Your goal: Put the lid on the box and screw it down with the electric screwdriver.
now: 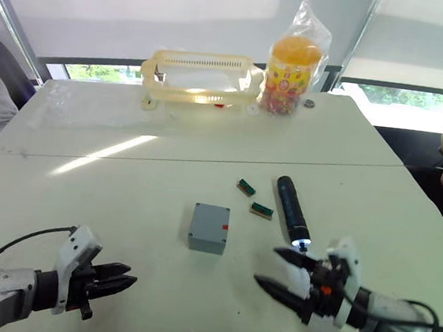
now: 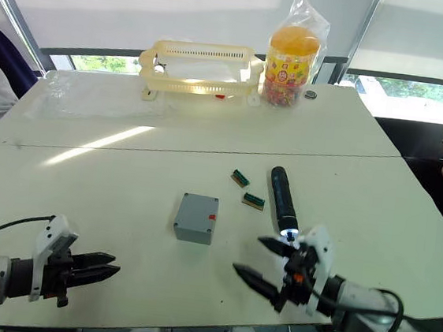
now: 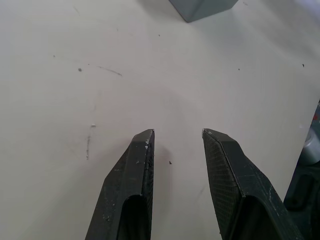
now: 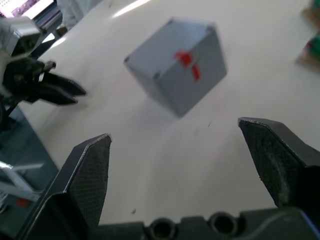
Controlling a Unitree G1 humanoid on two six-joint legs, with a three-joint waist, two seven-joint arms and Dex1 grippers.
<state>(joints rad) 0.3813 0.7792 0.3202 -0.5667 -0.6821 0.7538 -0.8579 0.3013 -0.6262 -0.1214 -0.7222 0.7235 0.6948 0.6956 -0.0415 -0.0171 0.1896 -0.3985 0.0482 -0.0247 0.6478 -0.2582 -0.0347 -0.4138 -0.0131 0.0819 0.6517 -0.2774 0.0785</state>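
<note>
White table (image 1: 126, 164) under bright windows carries the grey-blue box (image 1: 208, 228) at centre, lid apparently seated already. At its 3 o'clock lies the electric screwdriver (image 1: 291, 211), rigid, smooth and likely slippery; it is best clasped mid-barrel. Right gripper (image 1: 283, 274) is spread wide and empty; left gripper (image 1: 118, 280) is narrowly parted, empty.

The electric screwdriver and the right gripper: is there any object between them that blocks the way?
Nothing visible does. The right gripper is open and empty, just in front of the lit tip of the electric screwdriver, which lies on the table. The two green blocks and the box lie off to the robot's left of that path.
</note>
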